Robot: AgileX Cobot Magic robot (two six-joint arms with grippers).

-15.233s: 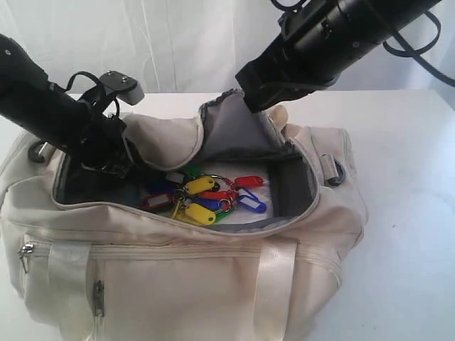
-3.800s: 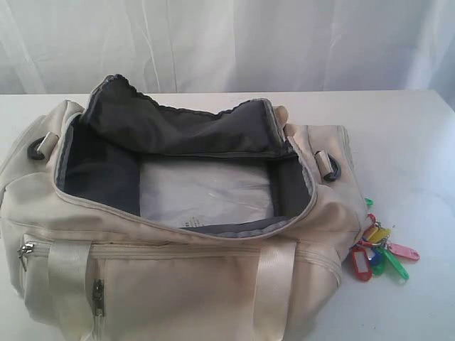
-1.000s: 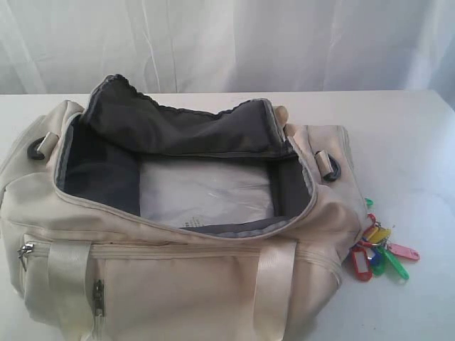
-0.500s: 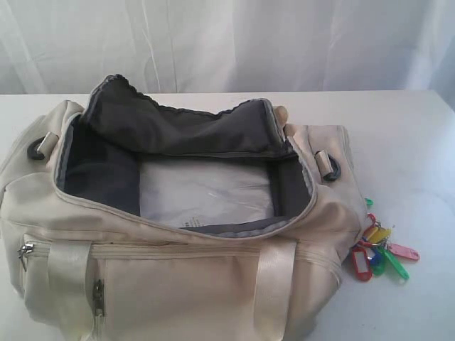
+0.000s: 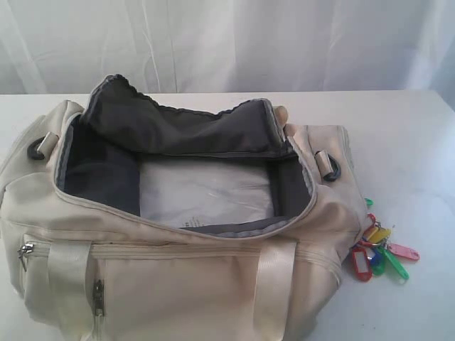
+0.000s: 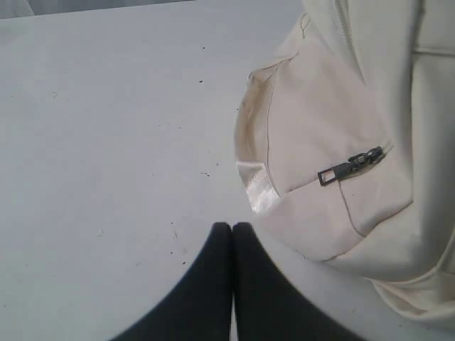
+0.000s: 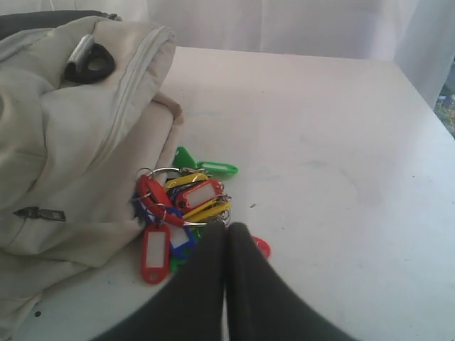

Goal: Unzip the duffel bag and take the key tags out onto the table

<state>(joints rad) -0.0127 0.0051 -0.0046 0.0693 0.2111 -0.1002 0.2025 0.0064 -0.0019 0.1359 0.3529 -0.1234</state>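
The cream duffel bag (image 5: 178,277) lies unzipped on the white table (image 5: 405,142), its grey-lined inside holding only a pale sheet. The key tags (image 5: 378,252) lie in a bright bunch on the table against the bag's right end. Neither arm shows in the exterior view. In the right wrist view my right gripper (image 7: 227,229) is shut and empty, above the table just short of the key tags (image 7: 178,209) beside the bag (image 7: 64,142). My left gripper (image 6: 232,229) is shut and empty over bare table, next to the bag's end (image 6: 327,156) with its dark zipper pull (image 6: 350,165).
A white curtain (image 5: 227,42) hangs behind the table. Dark metal rings (image 5: 331,169) sit at both ends of the bag. The table's right edge (image 7: 426,99) lies beyond the tags.
Nothing has moved over the last four seconds. Since the oldest frame, both arms have left the bag and the key tags have gone from inside it to the table on the right.
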